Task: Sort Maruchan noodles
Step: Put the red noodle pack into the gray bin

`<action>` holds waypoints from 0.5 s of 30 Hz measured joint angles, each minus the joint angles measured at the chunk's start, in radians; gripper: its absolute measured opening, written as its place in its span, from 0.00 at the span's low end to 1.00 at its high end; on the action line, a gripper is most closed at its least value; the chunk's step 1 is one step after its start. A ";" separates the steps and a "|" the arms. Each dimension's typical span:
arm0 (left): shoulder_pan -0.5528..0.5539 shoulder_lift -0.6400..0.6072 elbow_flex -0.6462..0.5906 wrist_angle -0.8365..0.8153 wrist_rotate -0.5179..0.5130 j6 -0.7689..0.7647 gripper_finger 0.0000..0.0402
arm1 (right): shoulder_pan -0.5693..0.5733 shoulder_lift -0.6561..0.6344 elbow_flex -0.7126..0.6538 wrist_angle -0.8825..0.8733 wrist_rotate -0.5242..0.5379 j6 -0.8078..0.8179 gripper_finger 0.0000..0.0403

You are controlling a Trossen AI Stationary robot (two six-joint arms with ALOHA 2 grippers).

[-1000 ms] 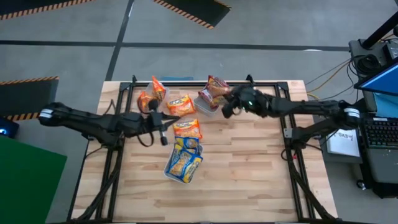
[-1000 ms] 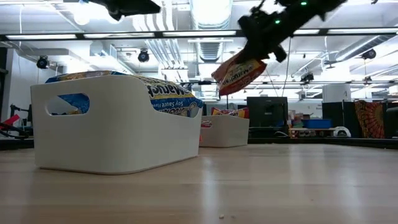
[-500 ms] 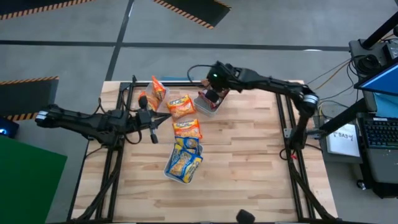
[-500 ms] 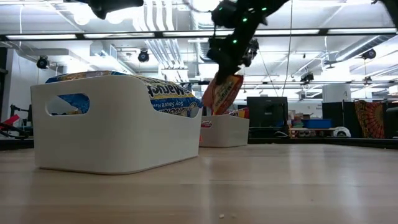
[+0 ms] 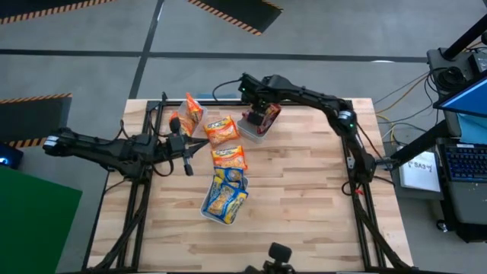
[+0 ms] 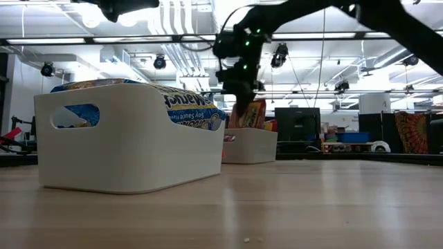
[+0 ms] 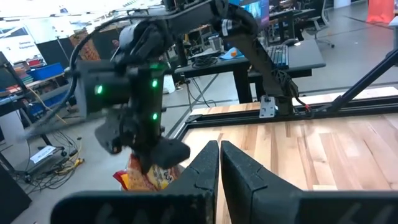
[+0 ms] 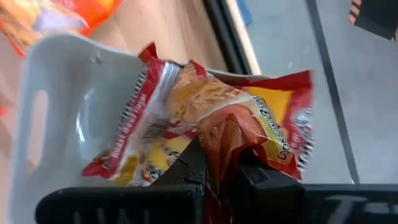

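The right gripper [image 8: 214,163] pinches a red noodle packet [image 8: 249,124] over the far bin [image 5: 251,127] at 12 o'clock, positioned for sorting; the left gripper [image 7: 219,163], pressed together, waits.

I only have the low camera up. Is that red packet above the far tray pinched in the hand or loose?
Observer: Pinched. The right wrist view shows the right hand shut on a corner of the dark red packet, over the open far tray.
Operator: Where's the other arm?
Observer: From above it waits over the table's left side. The left hand is shut and empty.
Operator: Anything loose on the table?
Observer: Yes, orange packets lie on the wood between the two trays.
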 joint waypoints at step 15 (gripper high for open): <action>0.000 0.023 0.000 0.001 0.001 0.004 0.00 | 0.000 0.140 0.032 -0.023 0.015 -0.046 0.06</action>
